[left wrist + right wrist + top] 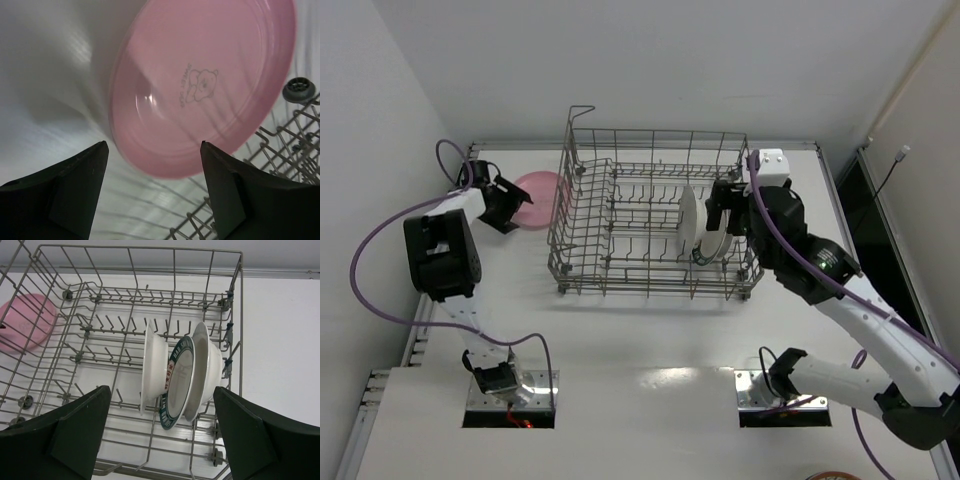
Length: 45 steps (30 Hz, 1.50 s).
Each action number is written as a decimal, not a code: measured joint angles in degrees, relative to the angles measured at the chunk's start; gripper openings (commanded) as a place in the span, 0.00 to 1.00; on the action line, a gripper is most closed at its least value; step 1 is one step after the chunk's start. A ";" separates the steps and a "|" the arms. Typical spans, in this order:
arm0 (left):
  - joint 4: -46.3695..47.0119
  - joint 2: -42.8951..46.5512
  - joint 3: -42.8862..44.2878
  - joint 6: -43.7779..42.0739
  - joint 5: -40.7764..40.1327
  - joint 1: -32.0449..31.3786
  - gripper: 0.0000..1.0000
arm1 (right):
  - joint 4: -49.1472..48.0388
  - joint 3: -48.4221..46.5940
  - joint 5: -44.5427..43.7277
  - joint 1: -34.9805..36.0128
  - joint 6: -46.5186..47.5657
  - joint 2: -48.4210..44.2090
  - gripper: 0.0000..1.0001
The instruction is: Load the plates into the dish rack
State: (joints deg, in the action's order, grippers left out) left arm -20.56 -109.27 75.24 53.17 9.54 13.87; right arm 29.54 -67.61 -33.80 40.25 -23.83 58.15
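The grey wire dish rack stands mid-table. Inside it, at the right, a plain white plate and a white plate with a dark patterned rim stand on edge, with another white dish behind them. The pink plate lies flat on the table just left of the rack; it also fills the left wrist view. My left gripper is open and empty, just short of the pink plate's left rim. My right gripper is open and empty above the standing plates.
The rack's left wall and raised corner loop stand right beside the pink plate. A wheel of the rack shows in the left wrist view. White walls close the table at back and left. Rows of upright tines fill the rack's left half.
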 measured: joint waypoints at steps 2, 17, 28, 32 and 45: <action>0.00 -3.56 2.10 -0.59 0.63 0.00 0.70 | 0.00 0.59 0.00 -0.15 -0.15 -0.70 0.82; -0.24 -10.67 5.46 -2.05 8.74 1.62 0.00 | -0.42 1.60 -1.11 -1.79 -2.40 -5.55 0.82; -4.22 -1.77 1.53 -1.68 4.13 3.69 0.00 | -0.39 1.60 -1.22 -2.29 -3.21 -6.27 0.82; -6.01 11.06 1.22 1.77 -3.48 4.15 0.00 | -0.46 1.60 1.46 -2.29 -3.15 -6.23 0.91; -10.16 30.88 7.41 7.17 -12.33 1.14 0.00 | -4.39 0.74 26.86 -2.80 -1.27 -4.46 0.97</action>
State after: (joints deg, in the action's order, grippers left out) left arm -30.72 -78.39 82.65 60.34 -2.79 15.00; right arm 25.15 -66.87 -6.94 37.45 -25.10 53.69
